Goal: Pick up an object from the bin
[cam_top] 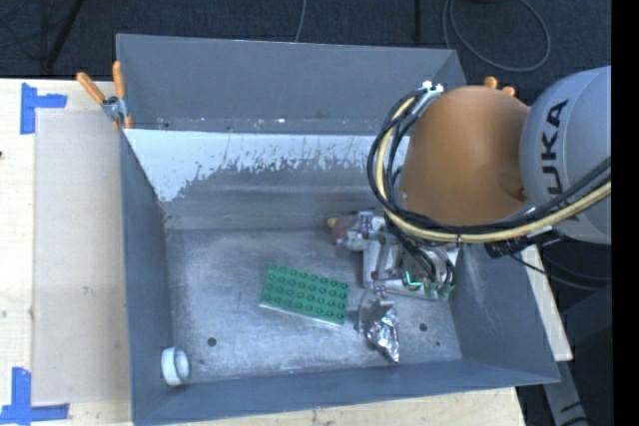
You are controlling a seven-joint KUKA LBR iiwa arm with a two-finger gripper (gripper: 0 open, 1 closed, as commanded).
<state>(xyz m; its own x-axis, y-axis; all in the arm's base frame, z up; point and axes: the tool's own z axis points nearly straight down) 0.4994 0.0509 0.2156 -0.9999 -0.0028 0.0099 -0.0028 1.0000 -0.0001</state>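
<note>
My gripper (pixel 376 266) hangs low at the right of the bin floor, under the orange wrist cover. Directly below its tip lies a crumpled silvery foil lump (pixel 381 332), touching or nearly touching it. A flat green studded building plate (pixel 307 294) lies on the floor just left of the gripper, its right edge close to the foil lump. A small tan thing (pixel 339 228) peeks out beside the gripper's upper left, partly hidden by it.
A small white round cap (pixel 175 365) lies in the bin's front left corner. The arm and its cables cover the right part of the bin, where the right wall is close.
</note>
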